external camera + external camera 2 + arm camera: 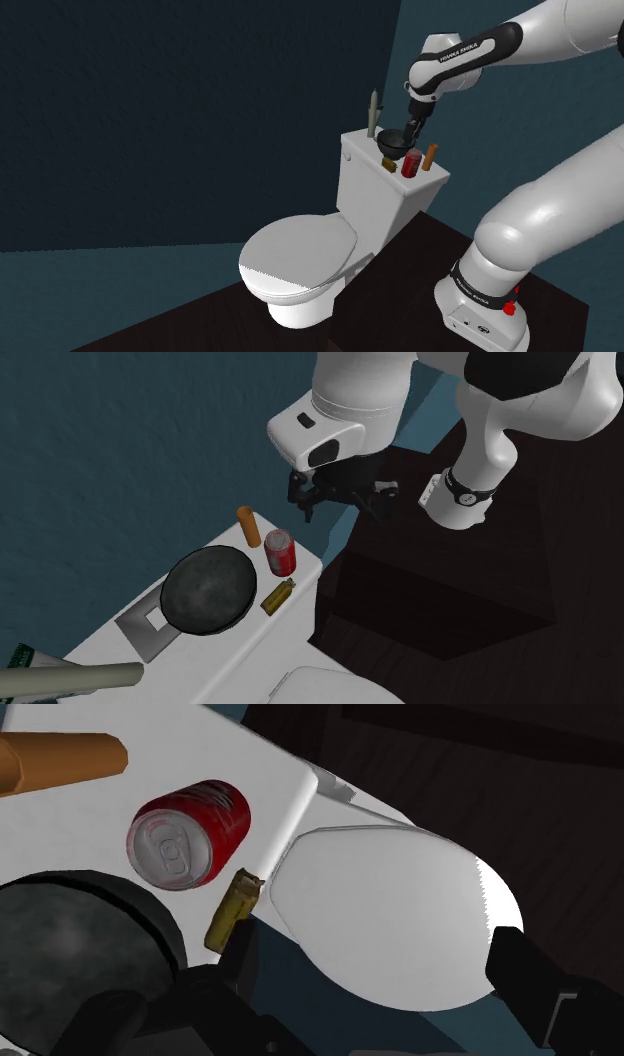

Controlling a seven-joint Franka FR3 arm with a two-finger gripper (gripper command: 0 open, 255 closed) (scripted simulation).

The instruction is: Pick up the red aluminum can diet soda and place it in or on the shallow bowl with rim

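Note:
The red soda can [280, 553] stands upright on the white toilet tank lid [215, 652], close to its edge. Touching or nearly touching it on one side is the dark shallow bowl [208, 590]. In the shoulder view the can [410, 165] is just right of the bowl [395, 143]. My black gripper [340, 502] hangs open in the air above the tank, off to the can's side, and holds nothing. In the wrist view the can's silver top [190, 832] and the bowl's rim [70, 934] lie beyond my left finger [235, 966]. My gripper [414, 126] shows above the can.
An orange cylinder [248, 526] stands behind the can and a small brass object [277, 597] lies in front of it. A grey flat plate [150, 622] and a tall pale bottle [372, 113] sit past the bowl. The toilet's closed lid [300, 255] lies below the tank.

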